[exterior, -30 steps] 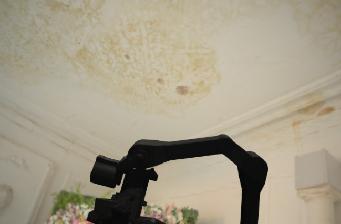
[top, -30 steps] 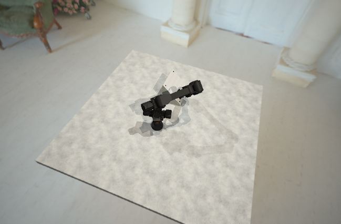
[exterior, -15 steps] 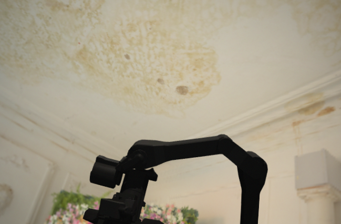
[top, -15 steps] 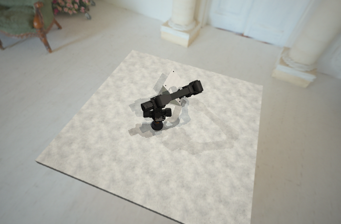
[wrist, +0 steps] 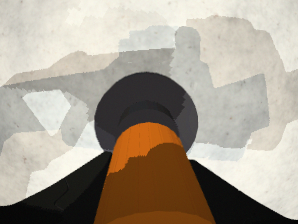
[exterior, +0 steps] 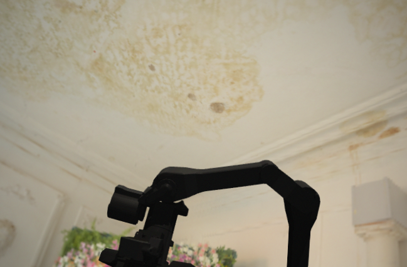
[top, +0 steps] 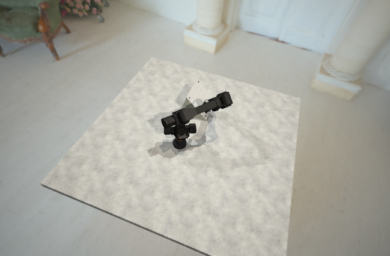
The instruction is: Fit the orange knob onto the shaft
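Above the round pedestal (top: pixel 179 145) (wrist: pixel 145 86) on the desk (top: pixel 231 199) (wrist: pixel 35 25), the orange knob (wrist: pixel 147 140) is gripped by the claw (top: pixel 181 134) (exterior: pixel 147 248) (wrist: pixel 148 163). Pressing down with the flats mismatched could jam it on the hidden shaft or twist it in the grip; letting go too soon might leave it perched high. The wrist view shows knob over pedestal, though not whether they touch; the top view gives barely an orange speck, and the exterior neither, just arm and claw body.
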You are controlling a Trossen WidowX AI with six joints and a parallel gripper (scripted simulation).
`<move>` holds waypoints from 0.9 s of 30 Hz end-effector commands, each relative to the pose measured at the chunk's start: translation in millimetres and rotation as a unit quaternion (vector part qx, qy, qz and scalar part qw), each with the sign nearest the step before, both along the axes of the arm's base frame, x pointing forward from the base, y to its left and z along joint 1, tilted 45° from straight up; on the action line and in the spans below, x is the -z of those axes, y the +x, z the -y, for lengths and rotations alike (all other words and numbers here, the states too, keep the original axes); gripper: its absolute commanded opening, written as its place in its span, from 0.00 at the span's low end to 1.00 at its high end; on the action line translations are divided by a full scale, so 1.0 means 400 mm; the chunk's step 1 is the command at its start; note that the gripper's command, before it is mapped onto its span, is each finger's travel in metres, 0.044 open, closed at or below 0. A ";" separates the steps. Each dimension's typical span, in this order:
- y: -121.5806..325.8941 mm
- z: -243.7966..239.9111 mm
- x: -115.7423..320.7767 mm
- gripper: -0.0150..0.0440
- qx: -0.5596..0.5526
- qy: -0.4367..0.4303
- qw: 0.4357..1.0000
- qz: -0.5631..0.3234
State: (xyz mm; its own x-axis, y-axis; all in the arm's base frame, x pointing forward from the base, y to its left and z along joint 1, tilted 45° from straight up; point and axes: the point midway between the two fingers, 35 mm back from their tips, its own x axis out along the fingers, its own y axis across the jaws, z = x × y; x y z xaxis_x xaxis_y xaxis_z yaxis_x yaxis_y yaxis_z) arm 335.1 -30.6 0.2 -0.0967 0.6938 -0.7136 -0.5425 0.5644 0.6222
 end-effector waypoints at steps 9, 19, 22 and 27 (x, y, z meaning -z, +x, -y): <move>0.002 0.008 -0.008 0.25 -0.010 0.002 1.000 0.011; 0.000 0.004 -0.001 0.25 -0.076 0.011 0.994 0.075; 0.000 0.002 -0.001 0.25 -0.076 0.011 0.994 0.075; 0.000 0.000 0.000 0.25 -0.076 0.011 0.994 0.075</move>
State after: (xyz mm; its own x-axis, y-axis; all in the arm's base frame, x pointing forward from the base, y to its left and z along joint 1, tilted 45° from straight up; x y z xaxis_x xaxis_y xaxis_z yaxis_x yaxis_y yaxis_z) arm 334.9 -31.1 0.2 -0.0966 0.6944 -0.7131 -0.7008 0.4613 0.5441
